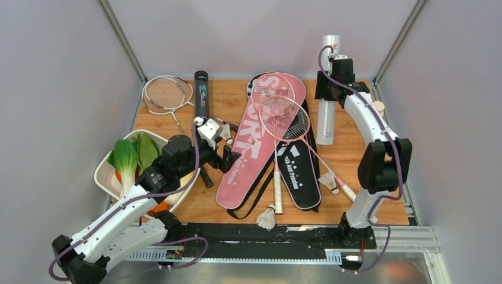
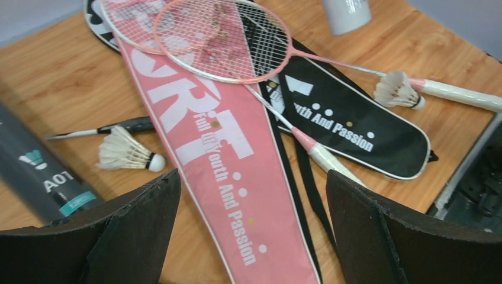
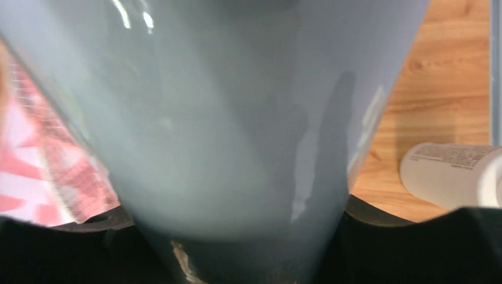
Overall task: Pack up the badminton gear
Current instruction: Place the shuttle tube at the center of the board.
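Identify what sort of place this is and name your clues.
Likely a robot lab test cell: grey walls box in a wooden table and two arms are bolted at its near edge.

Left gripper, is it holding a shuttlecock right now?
No, the left gripper is open and empty, while the nearest shuttlecock lies on the table beside the pink racket bag.

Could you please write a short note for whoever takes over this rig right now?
Left gripper: open, empty, over the pink bag.
Right gripper: shut on the white tube, back right.
Two pink rackets lie on the pink bag and black bag; silver racket and black tube back left; three shuttlecocks loose.
Done: nothing visibly packed.
To do: rackets into bags, shuttlecocks into tubes.
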Controlling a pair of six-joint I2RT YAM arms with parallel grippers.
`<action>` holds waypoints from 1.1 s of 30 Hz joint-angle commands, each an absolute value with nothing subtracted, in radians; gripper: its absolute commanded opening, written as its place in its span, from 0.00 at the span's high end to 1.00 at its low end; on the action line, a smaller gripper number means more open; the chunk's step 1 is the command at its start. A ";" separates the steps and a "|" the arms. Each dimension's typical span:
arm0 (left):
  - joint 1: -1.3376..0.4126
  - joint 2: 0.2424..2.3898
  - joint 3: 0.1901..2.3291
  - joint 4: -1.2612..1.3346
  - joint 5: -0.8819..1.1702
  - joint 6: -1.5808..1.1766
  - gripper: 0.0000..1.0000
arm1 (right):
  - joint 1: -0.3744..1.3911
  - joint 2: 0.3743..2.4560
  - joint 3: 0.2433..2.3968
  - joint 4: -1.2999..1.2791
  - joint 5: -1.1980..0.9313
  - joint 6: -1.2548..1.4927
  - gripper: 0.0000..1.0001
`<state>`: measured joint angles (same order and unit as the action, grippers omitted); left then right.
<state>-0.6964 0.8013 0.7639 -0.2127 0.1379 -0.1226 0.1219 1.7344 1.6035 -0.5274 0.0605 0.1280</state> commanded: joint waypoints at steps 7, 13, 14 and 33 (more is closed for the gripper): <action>-0.696 0.786 0.790 -0.210 -0.242 -0.027 0.03 | 0.114 2.109 1.974 -0.819 0.347 -0.119 0.51; -0.603 0.945 0.956 -0.335 -0.415 -0.060 0.01 | 0.094 2.264 2.087 -0.851 0.354 -0.120 0.39; -0.562 1.008 0.985 -0.358 -0.411 -0.074 0.01 | 0.094 2.283 2.101 -0.852 0.351 -0.122 0.36; -0.243 1.861 1.622 -0.589 -0.350 -0.155 0.03 | 0.159 1.840 1.919 -0.761 0.175 -0.010 0.01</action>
<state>-0.2649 1.8076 1.5253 -0.5415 -0.3653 -0.1284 0.1246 2.0460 1.9915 -0.8360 0.2539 -0.0521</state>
